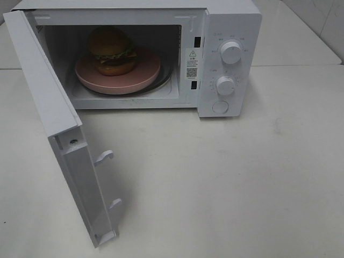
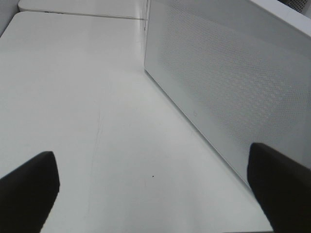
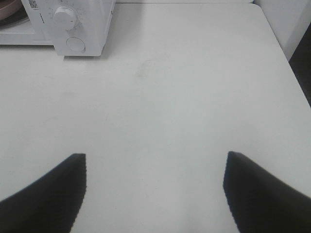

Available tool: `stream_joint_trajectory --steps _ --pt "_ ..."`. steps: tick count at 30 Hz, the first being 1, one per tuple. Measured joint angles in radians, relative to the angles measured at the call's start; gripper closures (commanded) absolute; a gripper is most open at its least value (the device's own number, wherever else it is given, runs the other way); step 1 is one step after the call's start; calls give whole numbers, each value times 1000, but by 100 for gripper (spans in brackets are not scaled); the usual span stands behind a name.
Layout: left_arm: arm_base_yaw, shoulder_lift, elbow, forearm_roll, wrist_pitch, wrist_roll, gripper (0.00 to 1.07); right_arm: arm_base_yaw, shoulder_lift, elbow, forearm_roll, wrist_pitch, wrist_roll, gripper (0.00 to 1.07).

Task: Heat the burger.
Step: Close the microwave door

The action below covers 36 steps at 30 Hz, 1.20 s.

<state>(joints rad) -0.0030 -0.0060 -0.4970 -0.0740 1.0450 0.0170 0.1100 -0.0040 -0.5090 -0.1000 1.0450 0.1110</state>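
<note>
Standing upright, dome up, the burger [image 1: 111, 50] tops the plate [image 1: 146, 75]; left tool [image 2: 151, 162], right tool [image 3: 155, 159] spread.

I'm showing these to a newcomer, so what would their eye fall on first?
First the burger on a pink plate, sitting inside the white microwave at the back of the table. Next the door, standing wide open at the left and jutting toward the camera. Then the two knobs on the microwave's right side.
</note>
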Motion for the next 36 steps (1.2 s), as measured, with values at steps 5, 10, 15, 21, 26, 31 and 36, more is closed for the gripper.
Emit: stream_joint_trajectory --steps 5,10,15,21,26,31,36 --pt "0 0 0 0 0 0 9 0 0 0 0 0 0 31" --pt "0 0 0 0 0 0 9 0 0 0 0 0 0 32" --pt "0 0 0 0 0 0 9 0 0 0 0 0 0 32" --pt "0 0 0 0 0 0 9 0 0 0 0 0 0 32" --pt "0 0 0 0 0 0 9 0 0 0 0 0 0 32" --pt "0 0 0 0 0 0 9 0 0 0 0 0 0 32" --pt "0 32 -10 0 -9 0 10 0 0 0 0 0 0 32"
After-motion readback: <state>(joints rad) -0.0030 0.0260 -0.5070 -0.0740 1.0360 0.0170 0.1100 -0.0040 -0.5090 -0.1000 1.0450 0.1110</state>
